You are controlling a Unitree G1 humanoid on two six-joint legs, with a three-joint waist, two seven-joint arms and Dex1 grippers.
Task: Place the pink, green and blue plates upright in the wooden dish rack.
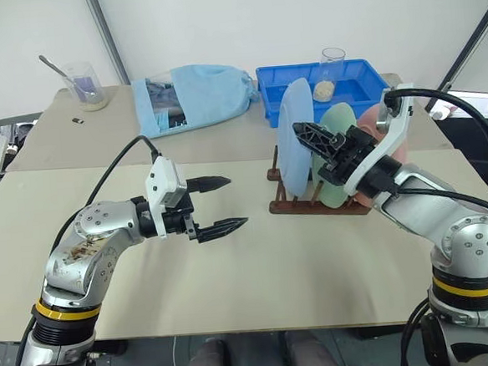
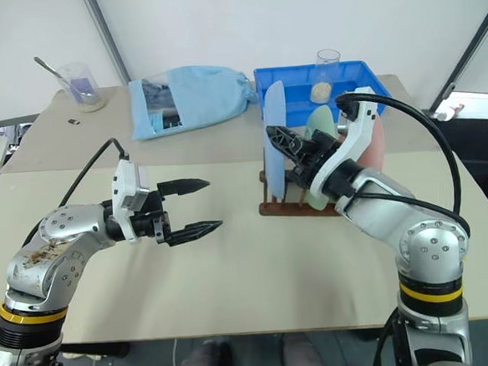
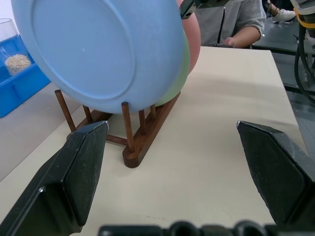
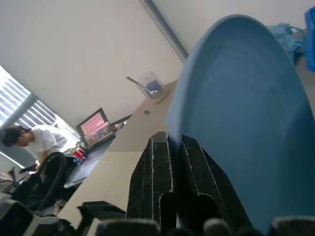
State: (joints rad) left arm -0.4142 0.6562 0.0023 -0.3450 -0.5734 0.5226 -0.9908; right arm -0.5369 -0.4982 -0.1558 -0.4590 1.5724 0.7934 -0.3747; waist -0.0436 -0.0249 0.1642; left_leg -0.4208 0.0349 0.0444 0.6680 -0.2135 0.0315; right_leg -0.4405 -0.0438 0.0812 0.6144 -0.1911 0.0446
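Left eye view: wooden dish rack [image 1: 312, 202] holds blue plate [image 1: 294, 137].

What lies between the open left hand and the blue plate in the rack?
Only bare tabletop, as the head views show: the left hand hangs apart from the blue plate standing in the wooden dish rack.

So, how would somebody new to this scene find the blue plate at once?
Find the dark wooden rack on the table, before the blue tray. Three plates stand in it; the blue plate is at the end nearest the left end effector, before the green plate and pink plate.
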